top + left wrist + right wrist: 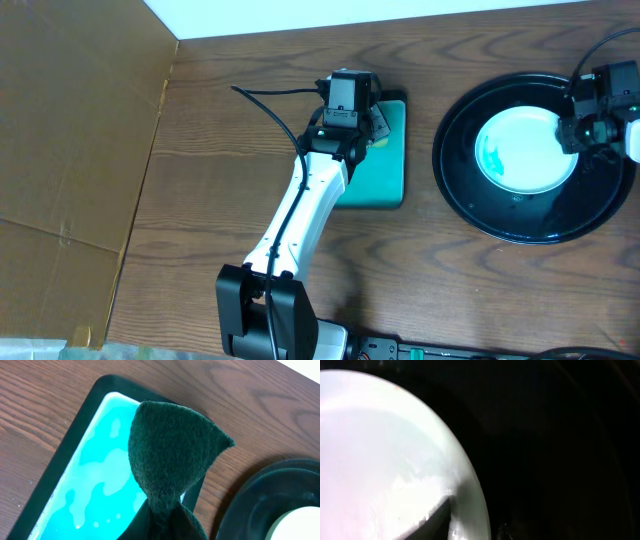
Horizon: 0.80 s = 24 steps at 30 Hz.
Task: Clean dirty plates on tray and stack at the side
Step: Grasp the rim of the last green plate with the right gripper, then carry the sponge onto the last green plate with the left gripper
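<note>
A white plate [525, 150] with a teal-green smear on its left side lies on the round black tray [470, 205]. No other plates are in view. My right gripper [578, 128] is at the plate's right rim. In the right wrist view one finger lies on the plate [380, 450] and the other outside its rim, so the gripper [470, 520] is closed on the rim over the tray [560, 435]. My left gripper [368, 130] is shut on a dark green sponge [170, 455], held just above the teal dish [100, 475].
The rectangular teal dish [385, 170] holds pale blue liquid and sits left of the tray. A cardboard wall [70, 150] stands along the table's left side. The tray [270, 500] and plate [302, 525] show at the lower right of the left wrist view.
</note>
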{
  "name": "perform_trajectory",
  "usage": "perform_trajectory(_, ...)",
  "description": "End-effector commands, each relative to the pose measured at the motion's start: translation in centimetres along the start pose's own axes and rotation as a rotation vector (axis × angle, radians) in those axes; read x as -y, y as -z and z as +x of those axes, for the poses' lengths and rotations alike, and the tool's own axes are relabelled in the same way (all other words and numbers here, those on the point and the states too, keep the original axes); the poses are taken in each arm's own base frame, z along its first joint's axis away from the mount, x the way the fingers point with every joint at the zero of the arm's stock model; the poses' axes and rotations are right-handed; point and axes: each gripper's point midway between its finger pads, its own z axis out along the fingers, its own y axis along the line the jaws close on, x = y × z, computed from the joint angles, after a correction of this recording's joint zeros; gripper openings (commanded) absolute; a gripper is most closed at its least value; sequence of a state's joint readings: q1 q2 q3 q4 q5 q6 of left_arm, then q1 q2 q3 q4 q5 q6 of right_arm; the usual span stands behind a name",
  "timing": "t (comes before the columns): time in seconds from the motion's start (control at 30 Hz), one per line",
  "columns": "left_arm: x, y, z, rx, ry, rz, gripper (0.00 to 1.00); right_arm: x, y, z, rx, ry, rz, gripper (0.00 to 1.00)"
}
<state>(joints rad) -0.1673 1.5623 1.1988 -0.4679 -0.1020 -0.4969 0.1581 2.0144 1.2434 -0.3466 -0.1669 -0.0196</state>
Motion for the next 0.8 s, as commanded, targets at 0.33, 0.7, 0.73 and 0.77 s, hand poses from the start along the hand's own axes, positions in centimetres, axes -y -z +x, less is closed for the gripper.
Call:
perform_trajectory(0.33, 9.4, 0.9, 3.3, -0.116, -0.003, 0.362, 0.07, -1.6, -1.2, 2.5, -0.095, -0.089, -0.030, 0.01)
perform_trajectory(0.7, 18.9, -3.7, 10.0, -0.164, -0.022, 0.513, 0.07, -2.4, -1.3, 2.4, -0.094, -0.133, -0.036, 0.01)
perform_trajectory(0.73, 19.4, -4.3, 10.6, -0.170, -0.011, 0.519, 0.07, -2.5, -1.3, 2.5, -0.096, -0.131, -0.036, 0.01)
perform_trajectory(0.77, 19.8, -5.0, 11.3, -0.179, 0.007, 0.524, 0.07, -2.5, -1.3, 2.5, -0.096, -0.129, -0.037, 0.01)
